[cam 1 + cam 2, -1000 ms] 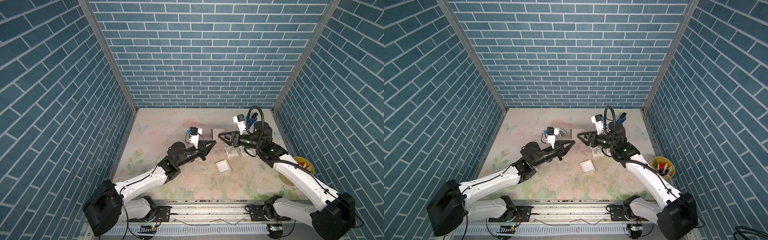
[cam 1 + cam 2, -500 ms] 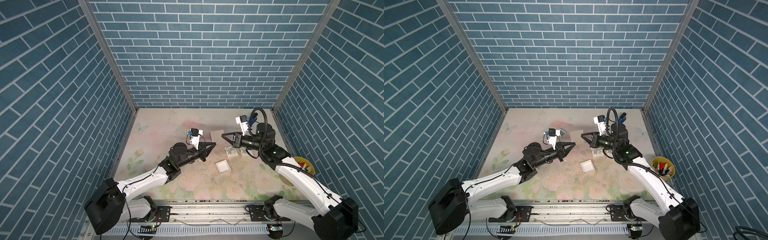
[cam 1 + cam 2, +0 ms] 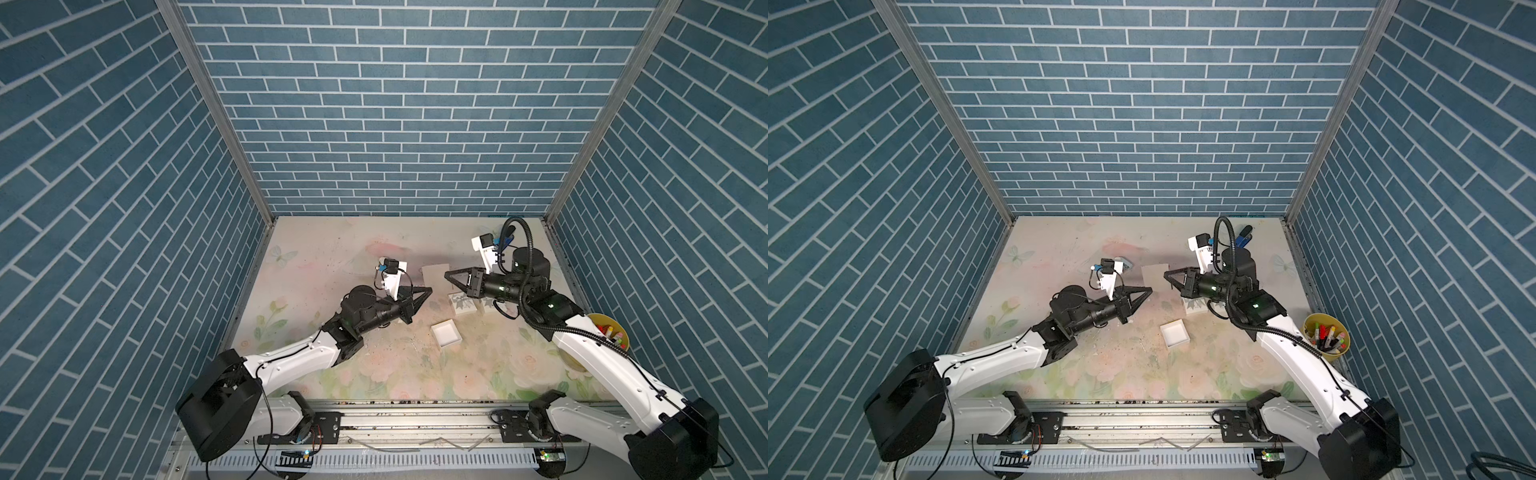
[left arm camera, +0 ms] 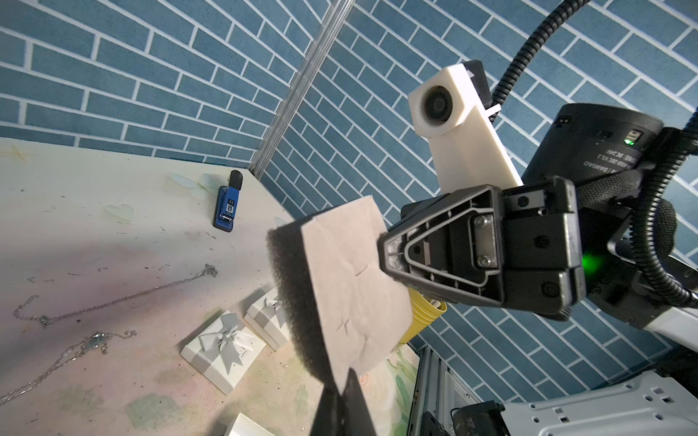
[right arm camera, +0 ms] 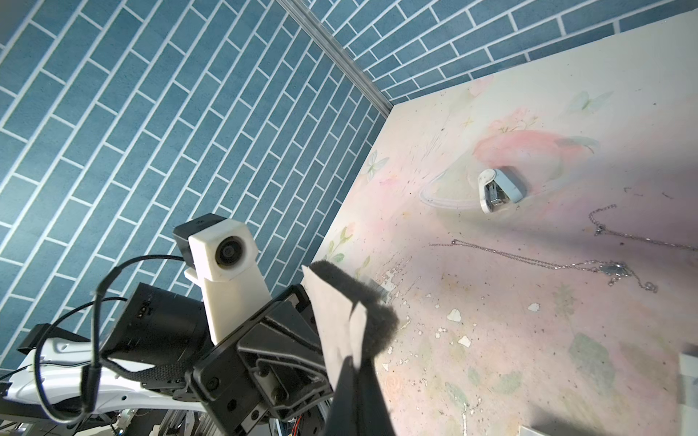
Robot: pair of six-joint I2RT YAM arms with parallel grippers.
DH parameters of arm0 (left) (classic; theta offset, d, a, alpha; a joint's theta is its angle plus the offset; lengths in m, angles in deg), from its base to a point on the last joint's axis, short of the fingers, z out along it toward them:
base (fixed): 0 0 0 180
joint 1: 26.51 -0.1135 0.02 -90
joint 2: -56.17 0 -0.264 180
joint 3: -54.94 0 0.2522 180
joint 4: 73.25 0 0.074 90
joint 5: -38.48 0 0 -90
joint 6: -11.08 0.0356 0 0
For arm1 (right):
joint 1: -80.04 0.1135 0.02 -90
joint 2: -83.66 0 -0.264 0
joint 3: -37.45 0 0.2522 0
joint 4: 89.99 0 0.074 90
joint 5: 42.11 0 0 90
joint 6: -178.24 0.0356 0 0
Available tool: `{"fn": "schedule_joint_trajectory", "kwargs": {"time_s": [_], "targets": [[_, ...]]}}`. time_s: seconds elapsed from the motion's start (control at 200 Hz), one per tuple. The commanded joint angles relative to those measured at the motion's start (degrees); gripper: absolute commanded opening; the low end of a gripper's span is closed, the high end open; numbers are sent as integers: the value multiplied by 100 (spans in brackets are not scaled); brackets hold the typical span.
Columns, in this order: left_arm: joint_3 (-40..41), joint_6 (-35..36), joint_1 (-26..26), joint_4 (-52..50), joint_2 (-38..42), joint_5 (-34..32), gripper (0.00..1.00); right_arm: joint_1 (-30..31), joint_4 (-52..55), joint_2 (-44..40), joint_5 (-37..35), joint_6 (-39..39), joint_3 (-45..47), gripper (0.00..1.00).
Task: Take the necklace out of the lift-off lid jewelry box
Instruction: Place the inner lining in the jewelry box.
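A square foam pad (image 3: 435, 274), grey card on black sponge, hangs in the air between both arms. My left gripper (image 4: 345, 377) is shut on one corner of the foam pad (image 4: 351, 287). My right gripper (image 5: 353, 362) is shut on the opposite edge of the foam pad (image 5: 340, 313). Two thin silver necklaces (image 4: 113, 302) (image 5: 547, 262) lie loose on the table beneath. The jewelry box's open white base (image 3: 446, 335) sits on the table in front of the grippers. Its lid with a grey bow (image 4: 223, 349) lies near it.
A second small white box with a bow (image 4: 268, 321) stands beside the lid. A blue stapler (image 4: 226, 205) lies at the back right corner, and a white staple remover (image 5: 498, 188) lies behind my left arm. A yellow cup of markers (image 3: 1325, 336) stands at the right edge.
My right gripper's jaws have closed onto the foam pad and drifted slightly rightward. The left gripper has kept its grip on the pad.
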Motion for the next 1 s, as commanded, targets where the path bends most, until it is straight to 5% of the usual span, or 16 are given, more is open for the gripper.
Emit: {"fn": "schedule_joint_trajectory", "kwargs": {"time_s": [0.0,0.13,0.395,0.625,0.995], "targets": [[87,-25,-93,239,-26,10,9,-21,257,-143,-82,-208,-69,0],[121,-28,-98,187,-34,-8,28,-23,774,-176,-413,-381,-199,0],[344,-25,-149,-4,17,-157,47,-112,2195,-120,-959,-941,-498,0],[468,-88,-152,-1000,-79,-557,46,-125,3150,147,-1294,-1525,-393,0],[596,-935,123,-918,-1428,-672,40,-107,2565,940,-1096,-1648,295,0]]}}
